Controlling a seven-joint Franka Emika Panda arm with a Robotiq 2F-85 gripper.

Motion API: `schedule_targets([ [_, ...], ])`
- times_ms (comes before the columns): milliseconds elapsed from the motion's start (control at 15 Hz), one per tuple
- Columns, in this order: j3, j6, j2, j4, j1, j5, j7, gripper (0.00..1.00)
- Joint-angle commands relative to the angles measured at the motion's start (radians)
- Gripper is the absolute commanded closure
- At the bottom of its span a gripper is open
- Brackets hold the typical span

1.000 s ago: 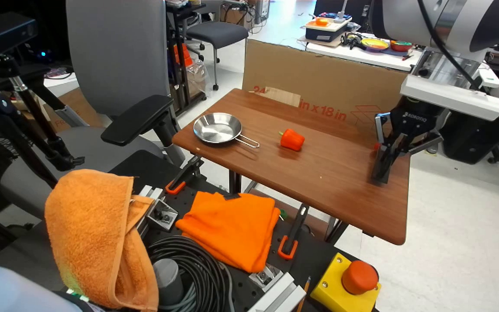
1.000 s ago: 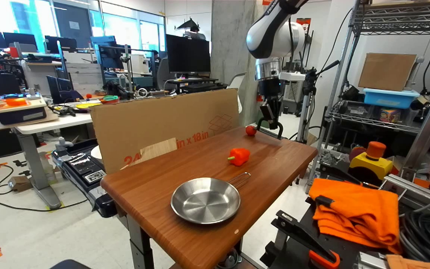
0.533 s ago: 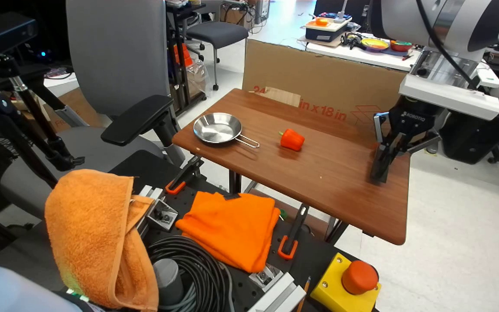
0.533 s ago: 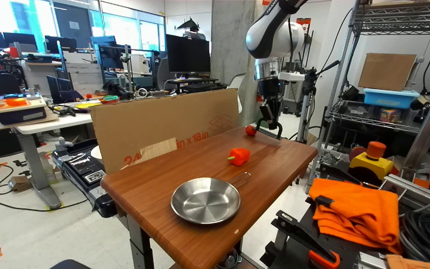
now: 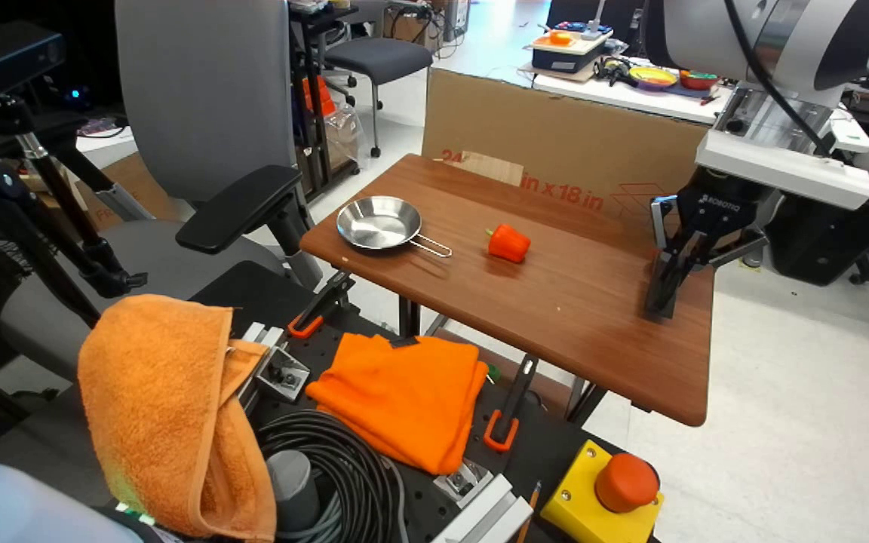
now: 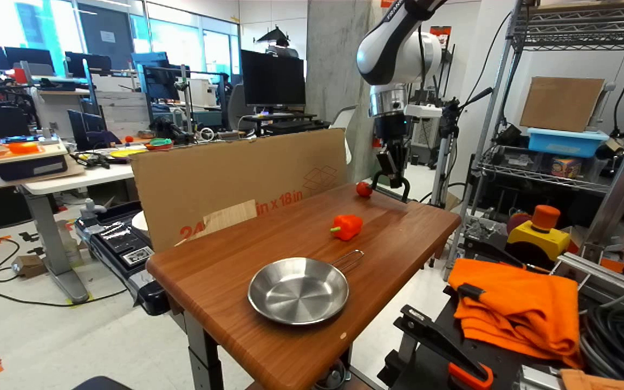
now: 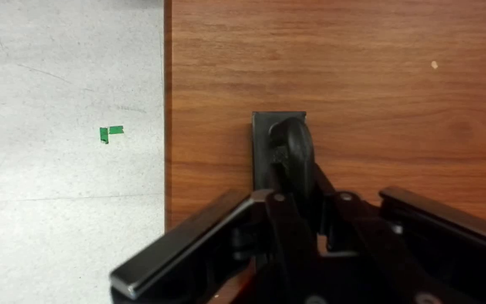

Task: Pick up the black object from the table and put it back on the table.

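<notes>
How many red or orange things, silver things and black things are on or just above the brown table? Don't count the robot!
Red or orange: 2 (bell pepper, round red thing)
Silver: 1 (frying pan)
Black: 1 (black handled object)
Total: 4

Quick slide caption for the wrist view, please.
Wrist view: the hand closed on the handle of the black object, near an edge of the brown table, pale floor beyond.
</notes>
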Motion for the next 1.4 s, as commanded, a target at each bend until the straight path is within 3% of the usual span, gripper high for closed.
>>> schedule_targets([
  [0, 0.020, -0.028, 0.019, 0.037, -0.021, -0.005, -0.025, 0.96],
  [1333, 0.049, -0.029, 0.026, 0.040, -0.024, 0.001, -0.103, 0.96],
])
